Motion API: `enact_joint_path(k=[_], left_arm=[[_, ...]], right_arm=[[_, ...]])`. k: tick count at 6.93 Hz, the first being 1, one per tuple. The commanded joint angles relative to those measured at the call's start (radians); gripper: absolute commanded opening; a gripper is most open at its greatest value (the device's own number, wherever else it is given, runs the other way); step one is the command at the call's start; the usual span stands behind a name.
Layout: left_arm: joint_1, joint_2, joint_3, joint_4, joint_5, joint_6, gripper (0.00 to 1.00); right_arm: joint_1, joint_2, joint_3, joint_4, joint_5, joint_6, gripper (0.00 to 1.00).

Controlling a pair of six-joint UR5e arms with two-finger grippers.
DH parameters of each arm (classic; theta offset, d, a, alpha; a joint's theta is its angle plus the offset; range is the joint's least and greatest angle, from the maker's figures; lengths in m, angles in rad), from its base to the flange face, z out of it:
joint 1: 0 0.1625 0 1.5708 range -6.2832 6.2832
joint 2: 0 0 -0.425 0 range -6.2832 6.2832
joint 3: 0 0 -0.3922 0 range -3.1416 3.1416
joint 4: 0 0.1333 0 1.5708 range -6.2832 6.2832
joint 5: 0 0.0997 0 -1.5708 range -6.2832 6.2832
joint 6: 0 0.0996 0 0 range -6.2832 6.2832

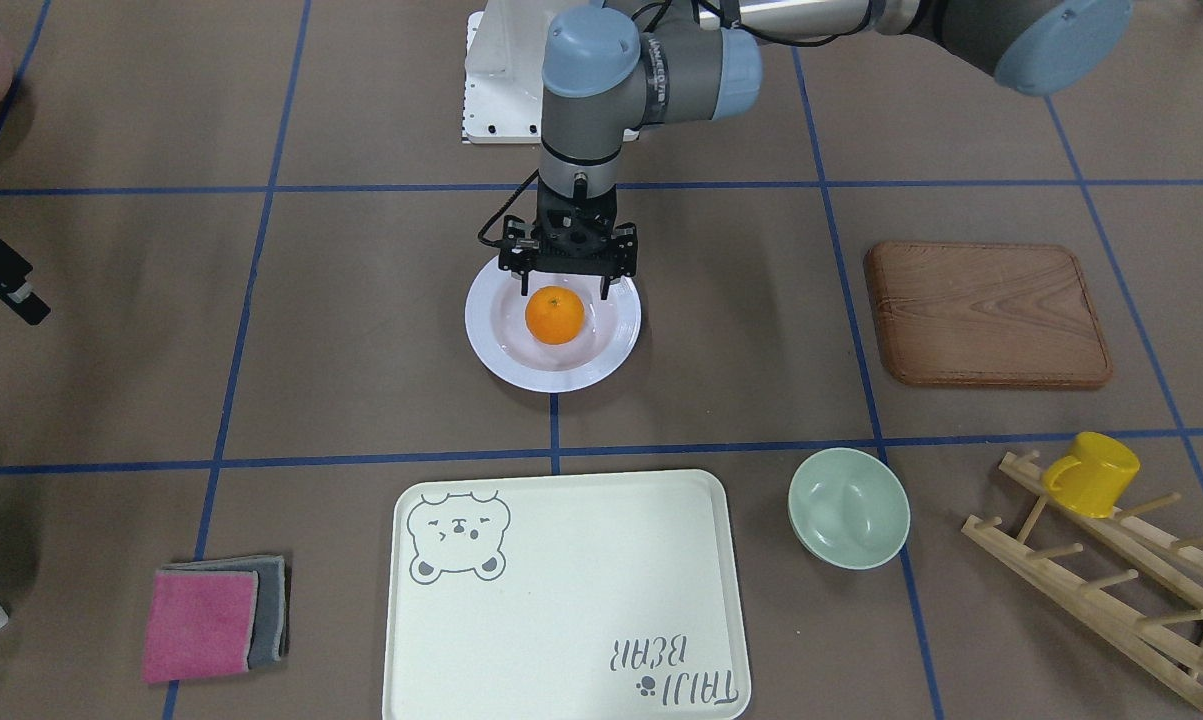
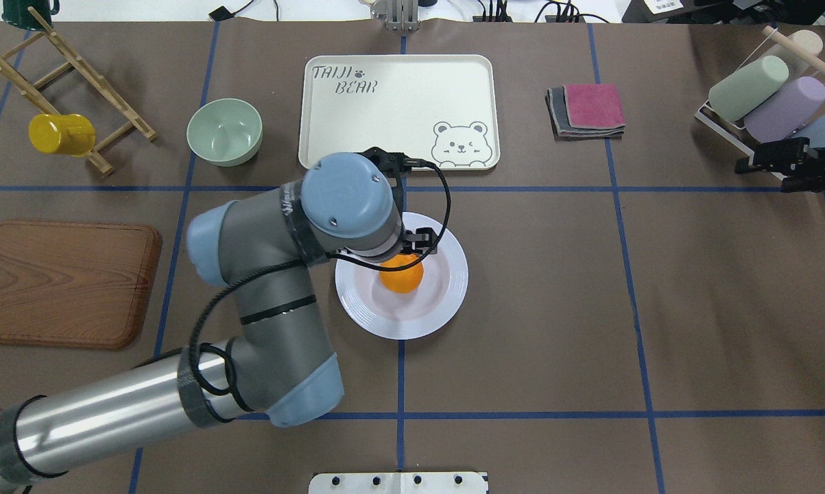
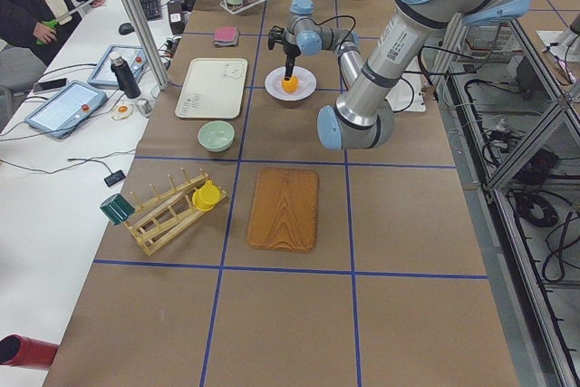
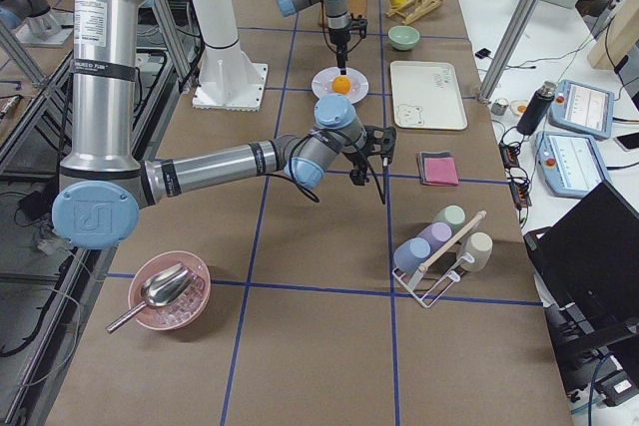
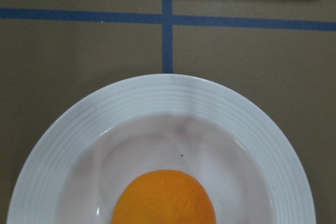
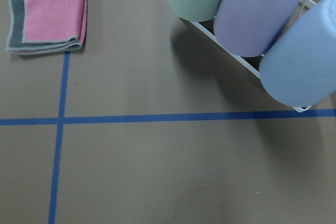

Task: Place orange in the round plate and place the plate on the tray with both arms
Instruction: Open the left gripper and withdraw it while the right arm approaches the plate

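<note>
The orange (image 1: 555, 315) lies in the sunken centre of the round white plate (image 1: 501, 352), mid-table. Just above it, on the robot's side, hangs my left gripper (image 1: 564, 289), open, its fingers wider apart than the fruit and not touching it. In the left wrist view the orange (image 5: 164, 199) and the plate rim (image 5: 173, 92) fill the frame with no fingers showing. The cream tray (image 1: 581, 585) lies bare, one grid square beyond the plate. My right gripper (image 2: 779, 168) hovers far off at the table's right side, open and holding nothing.
A wooden board (image 1: 986, 315), a pale green bowl (image 1: 849, 507) and a wooden rack with a yellow mug (image 1: 1091, 473) sit on the left arm's side. Folded pink and grey cloths (image 1: 211, 615) and a wire rack of pastel cups (image 2: 769, 96) are on the right arm's side.
</note>
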Motion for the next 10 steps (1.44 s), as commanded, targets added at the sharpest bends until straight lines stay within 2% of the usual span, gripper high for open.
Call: enact_joint_path(k=[1,3,4,6,7,8,9,10], left_arm=[[-0.178,0.212,-0.284,0.186,-0.138,0.305,0.99],[-0.386,0.426,-0.365,0.204,-0.248,0.637,0.99],[-0.524,0.518,-0.365,0.204,-0.320,0.851,0.99],[-0.787,0.678,-0.324,0.205,-0.393,1.206,0.99],[-0.909,0.722,-0.216,0.186,-0.404,1.466,0.99],[-1.015,0.705,-0.117,0.192,-0.521,1.468,0.99],[-1.038,0.717,-0.098,0.184,-0.554,1.464,0.99],[-1.041,0.732,-0.100,0.182,-0.557,1.465,0.99]], right_arm=[[-0.100,0.001,0.123,0.067,-0.088,0.380,1.00],[-0.420,0.001,0.220,0.065,-0.500,0.629,1.00],[-0.565,0.001,0.245,0.064,-0.691,0.724,1.00],[-0.843,0.001,0.278,0.061,-1.041,0.831,1.00],[-0.963,0.002,0.280,0.059,-1.184,0.857,1.00],[-1.064,0.004,0.273,0.056,-1.296,0.904,1.00],[-1.137,0.057,0.215,0.056,-1.399,0.972,0.99],[-1.150,0.177,0.100,0.050,-1.401,1.060,0.97]])
